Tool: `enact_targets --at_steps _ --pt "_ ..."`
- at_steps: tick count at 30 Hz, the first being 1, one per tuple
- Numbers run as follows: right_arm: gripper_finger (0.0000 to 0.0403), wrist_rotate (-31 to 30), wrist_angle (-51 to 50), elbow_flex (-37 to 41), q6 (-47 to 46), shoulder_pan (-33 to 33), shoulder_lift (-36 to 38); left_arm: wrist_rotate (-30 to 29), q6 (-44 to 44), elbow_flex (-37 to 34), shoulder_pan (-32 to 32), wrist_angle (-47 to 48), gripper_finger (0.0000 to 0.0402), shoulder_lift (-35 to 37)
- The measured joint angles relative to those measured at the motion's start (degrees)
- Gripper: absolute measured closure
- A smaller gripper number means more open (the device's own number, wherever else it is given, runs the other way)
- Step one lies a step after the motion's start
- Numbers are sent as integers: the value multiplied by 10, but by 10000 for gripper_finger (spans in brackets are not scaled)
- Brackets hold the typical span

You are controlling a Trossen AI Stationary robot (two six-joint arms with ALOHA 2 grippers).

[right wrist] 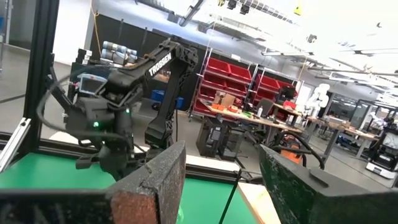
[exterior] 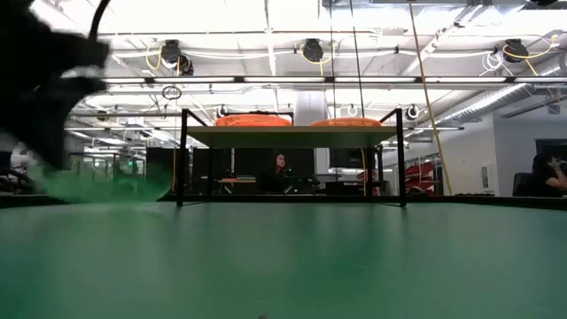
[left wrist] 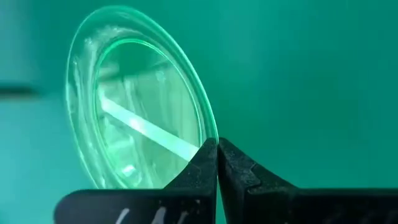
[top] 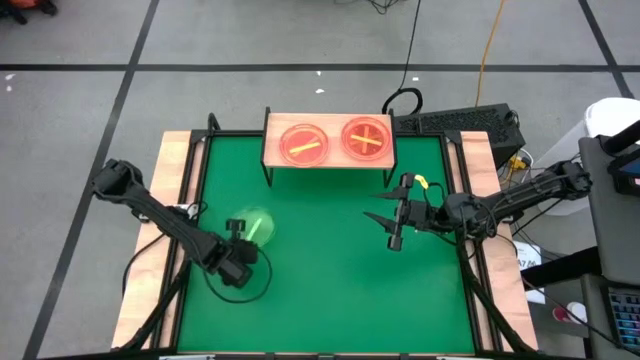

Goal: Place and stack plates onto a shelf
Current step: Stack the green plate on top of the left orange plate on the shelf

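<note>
Green mat (top: 330,280) covering table, shelf (top: 328,158) at far edge bearing two orange plates (top: 304,144) side by side. Left gripper (top: 236,232) over mat's left half, clamped on rim of green plate (top: 256,224). Right gripper (top: 390,218) at right, fingers spread, empty.

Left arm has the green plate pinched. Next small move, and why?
Probably carry it up toward the shelf. The left gripper has its jaws closed on the rim of the green plate, which sits over the mat well short of the shelf, where two orange plates already lie. The right gripper waits open, clear of the path.
</note>
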State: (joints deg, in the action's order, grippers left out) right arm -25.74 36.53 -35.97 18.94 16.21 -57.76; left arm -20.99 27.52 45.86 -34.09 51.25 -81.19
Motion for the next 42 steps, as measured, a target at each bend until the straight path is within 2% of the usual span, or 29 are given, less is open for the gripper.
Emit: enact_targets --at_steps 4,10,16,22,24,27,32,42 --pt "220 -10 1 0 7 0 0 -89 -92 54 21 23 399 0" --pt "220 -57 0 0 8 0 0 -166 -254 114 98 23 399 0" --pt "220 -66 -19 0 8 0 0 -178 -402 161 198 6 400 0" --pt "220 -104 -26 0 7 0 0 -180 -550 192 296 -88 397 0" --pt "220 -104 -26 0 7 0 0 -155 -600 197 326 -129 396 1" --pt "220 -104 -26 0 7 0 0 -81 -666 197 372 -187 395 1" --pt "220 -104 -29 0 7 0 0 31 -693 197 438 -231 394 1" --pt "220 -104 -29 0 7 0 0 66 -683 196 495 -229 392 1"
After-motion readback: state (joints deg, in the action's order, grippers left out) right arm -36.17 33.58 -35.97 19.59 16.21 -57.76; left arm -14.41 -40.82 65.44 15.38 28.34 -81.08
